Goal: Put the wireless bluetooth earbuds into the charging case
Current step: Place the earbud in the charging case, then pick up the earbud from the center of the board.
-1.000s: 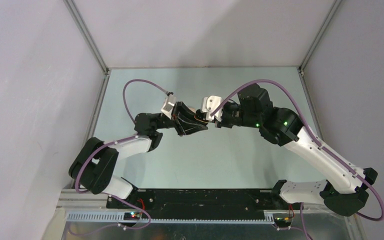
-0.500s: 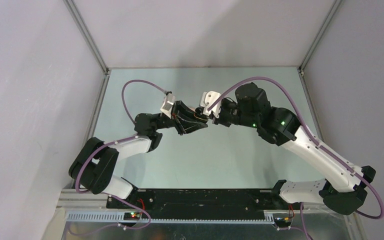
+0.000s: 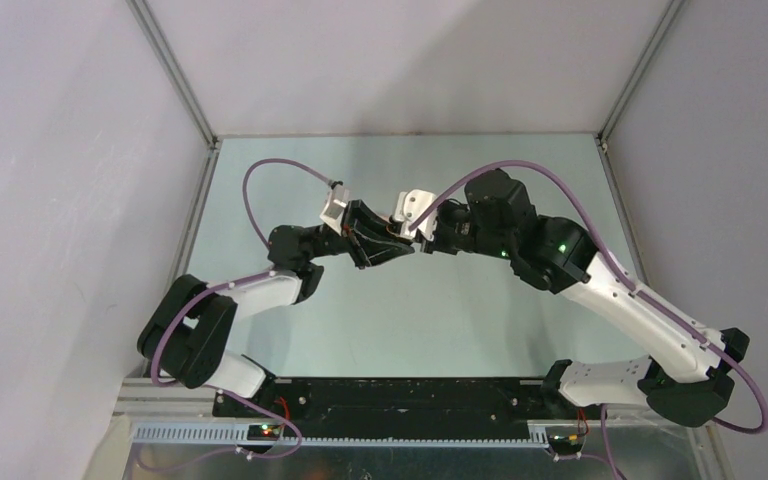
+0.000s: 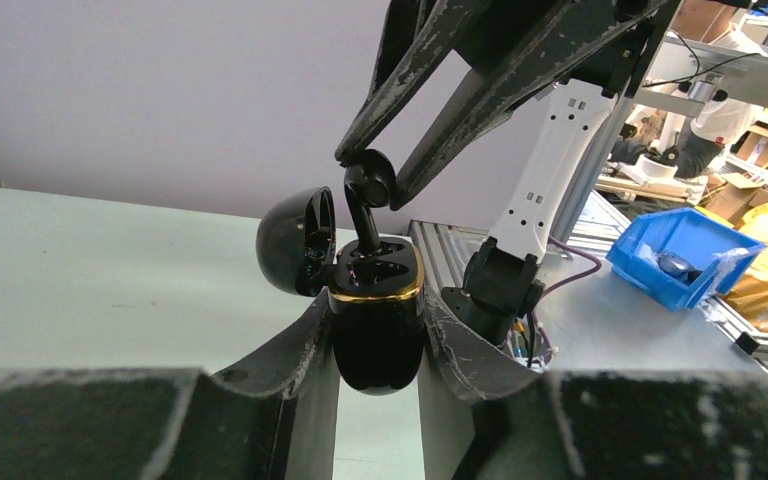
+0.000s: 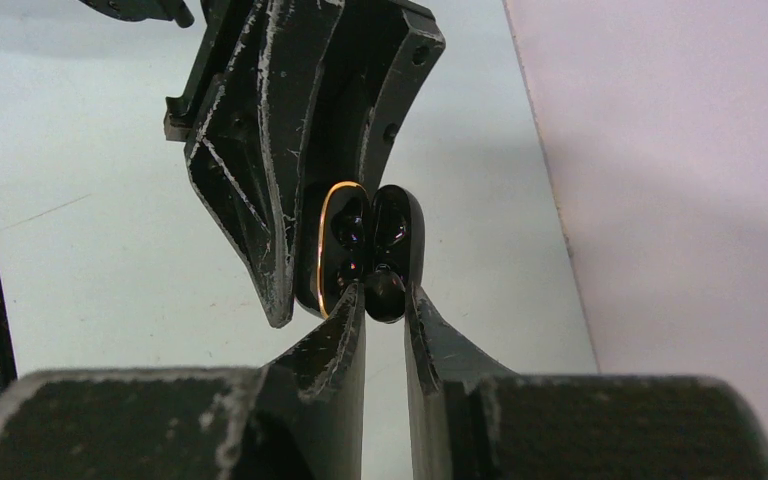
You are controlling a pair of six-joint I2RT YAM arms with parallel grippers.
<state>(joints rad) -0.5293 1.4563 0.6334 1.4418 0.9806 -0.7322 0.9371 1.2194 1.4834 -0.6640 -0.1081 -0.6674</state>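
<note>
The pale green desk (image 3: 440,310) lies under everything. Over its middle the charging case (image 4: 375,340) is held up in the air, and both arms reach in to it.

The left arm (image 3: 260,290) comes to the case from the left. The right arm (image 3: 600,290) comes to the case from the right.

The left pincer (image 4: 375,320) is closed tight on the case. One finger presses each side of the case's round black body, so the case stands upright between them.

The right pincer (image 4: 371,179) hangs just above the case, pointing down at it. It is pinched shut on the round head of a black earbud (image 4: 367,205).

Far off to the right of the case, past the desk's edge, sits a blue bin (image 4: 650,265). Something dark lies in the bin, but it is too small to tell what.

The case is shiny black. Its lid (image 4: 295,240) is flipped open and leans away to the left of the case's top. A thin gold ring (image 4: 375,293) runs around the case's open mouth.

The earbud's thin stem points straight down. Its tip reaches a hole in the top of the case. I cannot tell how deep it goes. The holes are dark and shiny, so I cannot tell what else is inside.
</note>
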